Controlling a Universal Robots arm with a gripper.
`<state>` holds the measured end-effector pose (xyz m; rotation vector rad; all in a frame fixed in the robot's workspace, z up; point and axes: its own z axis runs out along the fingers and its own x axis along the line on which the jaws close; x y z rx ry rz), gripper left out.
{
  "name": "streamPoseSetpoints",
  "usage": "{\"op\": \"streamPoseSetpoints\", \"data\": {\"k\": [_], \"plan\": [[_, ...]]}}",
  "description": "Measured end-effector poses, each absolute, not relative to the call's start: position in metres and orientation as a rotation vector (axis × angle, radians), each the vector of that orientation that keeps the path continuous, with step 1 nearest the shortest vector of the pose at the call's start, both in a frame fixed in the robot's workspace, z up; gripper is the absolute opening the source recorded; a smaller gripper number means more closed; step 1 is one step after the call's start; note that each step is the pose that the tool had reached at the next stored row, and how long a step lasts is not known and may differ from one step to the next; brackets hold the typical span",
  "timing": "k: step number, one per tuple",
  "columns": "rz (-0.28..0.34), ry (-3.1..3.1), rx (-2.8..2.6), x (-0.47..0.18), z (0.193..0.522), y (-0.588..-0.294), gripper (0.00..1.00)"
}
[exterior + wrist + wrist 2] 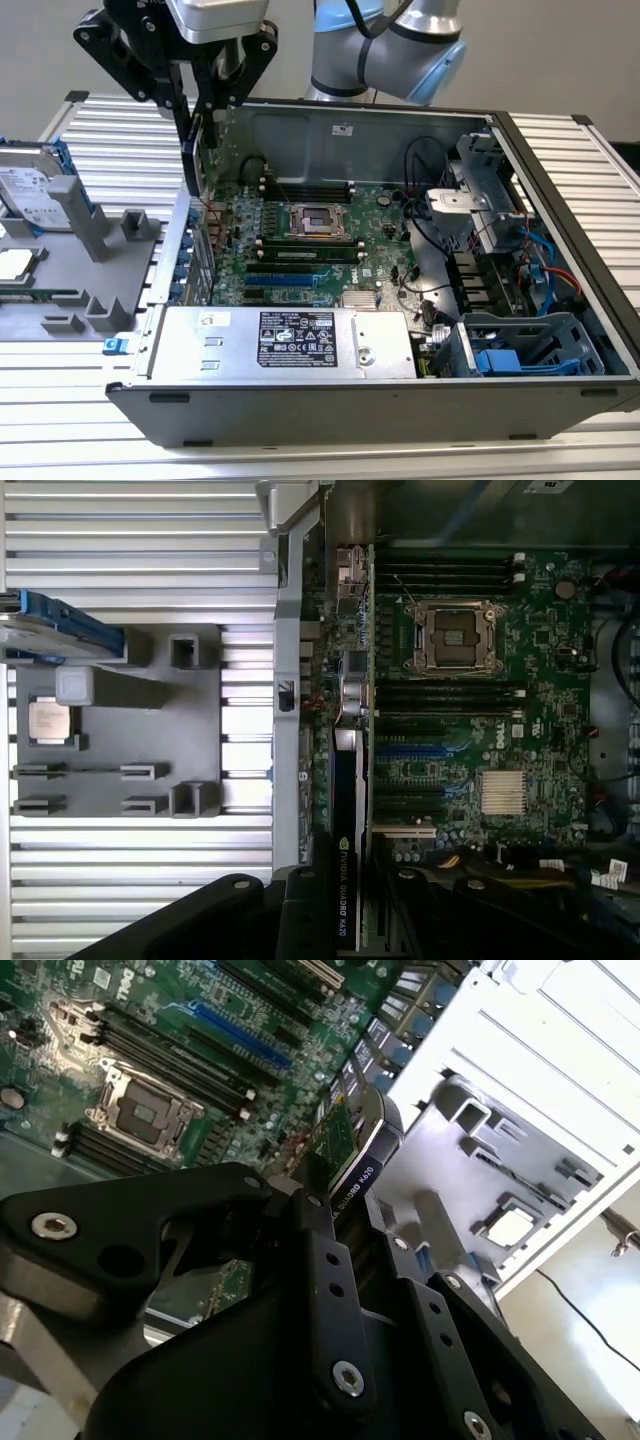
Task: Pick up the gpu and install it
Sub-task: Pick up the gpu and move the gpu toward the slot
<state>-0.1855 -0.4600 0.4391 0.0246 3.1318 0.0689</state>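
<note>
At nine o'clock in the exterior view a grey fixture tray (pixel 75 275) sits on the ribbed table (pixel 60 360). It carries a hard drive (pixel 28 190) at its ten-o'clock corner and a small square chip (pixel 14 263) just below that.

Next, at about eleven o'clock, the black gripper (pixel 193 115) hangs over the left wall of the open computer case (pixel 330 410). Its fingers (pixel 322 1260) are pressed onto the gpu (pixel 189 155), pinching it by the upper edge. The gpu hangs upright and edge-on, its lower end still above the case, over the top of that wall.

Both wrist views show its black cooler face running along the wall.

The CPU socket (pixel 318 220) lies at the case's centre and the power supply (pixel 290 340) at six o'clock. A blue drive cage (pixel 520 350) is at four o'clock, and the robot arm (pixel 400 45) rises at one o'clock.
</note>
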Motion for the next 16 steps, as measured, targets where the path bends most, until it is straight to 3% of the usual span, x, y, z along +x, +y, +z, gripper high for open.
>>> {"op": "streamPoseSetpoints", "data": {"k": [16], "plan": [[0.069,3.132,0.025,-0.168,0.439,-0.460,0.00]]}}
